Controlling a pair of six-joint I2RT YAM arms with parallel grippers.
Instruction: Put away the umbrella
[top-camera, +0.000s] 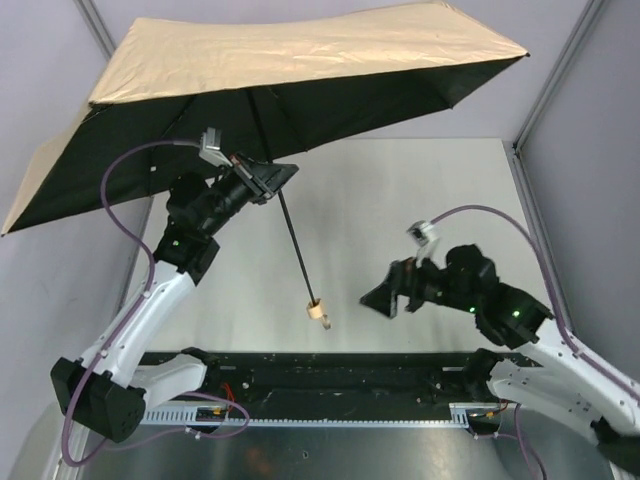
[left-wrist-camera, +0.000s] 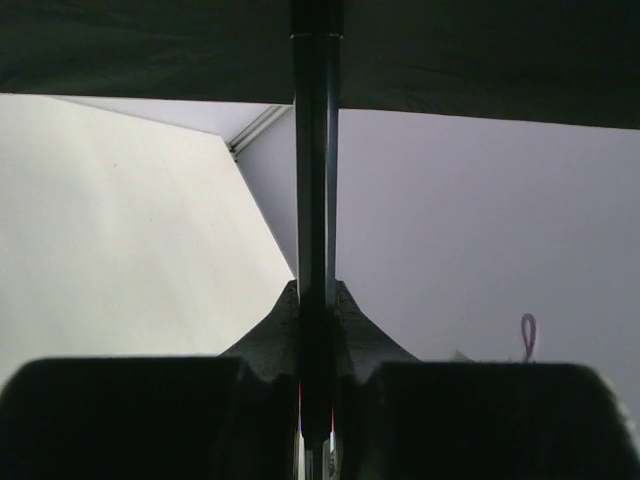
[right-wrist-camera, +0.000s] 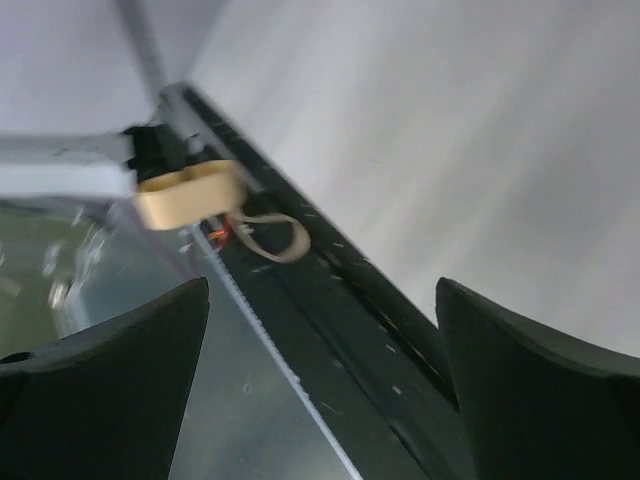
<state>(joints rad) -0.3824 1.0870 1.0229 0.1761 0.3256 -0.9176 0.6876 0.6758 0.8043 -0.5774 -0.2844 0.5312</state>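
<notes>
The left gripper (top-camera: 272, 180) is pinched tight on the umbrella's (top-camera: 250, 110) thin dark shaft (top-camera: 295, 240), just under the spread canopy (top-camera: 300, 50). The right gripper (top-camera: 383, 298) gapes wide, holding nothing, near the small tan handle (top-camera: 317, 311). The umbrella hangs fully open over the table (top-camera: 420, 190), tan above, black beneath, tilted, with the wrist loop (right-wrist-camera: 275, 238) dangling.

No writing, label, brand or number can be read in any view: none on the umbrella (top-camera: 300, 50) and none on the counter (top-camera: 400, 200).
</notes>
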